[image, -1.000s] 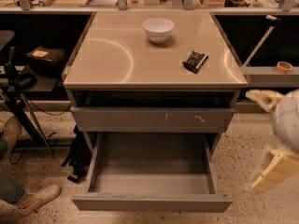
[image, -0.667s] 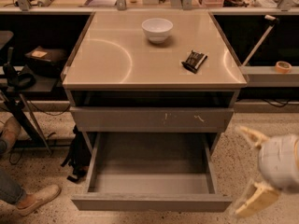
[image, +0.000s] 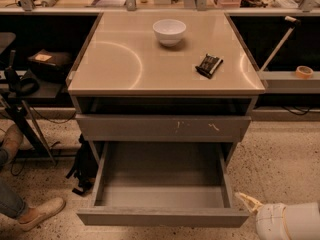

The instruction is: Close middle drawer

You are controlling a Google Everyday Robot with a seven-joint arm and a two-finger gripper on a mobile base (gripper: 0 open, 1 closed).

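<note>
The middle drawer [image: 162,217] is the wide grey drawer with a plain front. It stands pulled far out at the bottom of the cabinet, and its deep grey box [image: 162,176] is empty. Above it is a grey drawer front with whitish scratch marks [image: 162,128], which is pushed in. My gripper [image: 251,205] is low at the bottom right, just beside the front right corner of the open drawer's front. Its cream tip points up and to the left, and its white wrist [image: 290,221] runs off the frame's right edge. The rest of the gripper is cut off by the bottom edge.
A white bowl [image: 169,31] and a small black object [image: 209,65] lie on the cabinet top [image: 125,64]. A black bag [image: 82,169] leans at the cabinet's left. A person's shoe [image: 42,211] and a stand's legs [image: 30,129] are at the far left. A tape roll [image: 303,72] sits on a shelf at the right.
My gripper has moved down and to the left, from beside the cabinet's right side to the open drawer's front right corner. The drawer has not moved.
</note>
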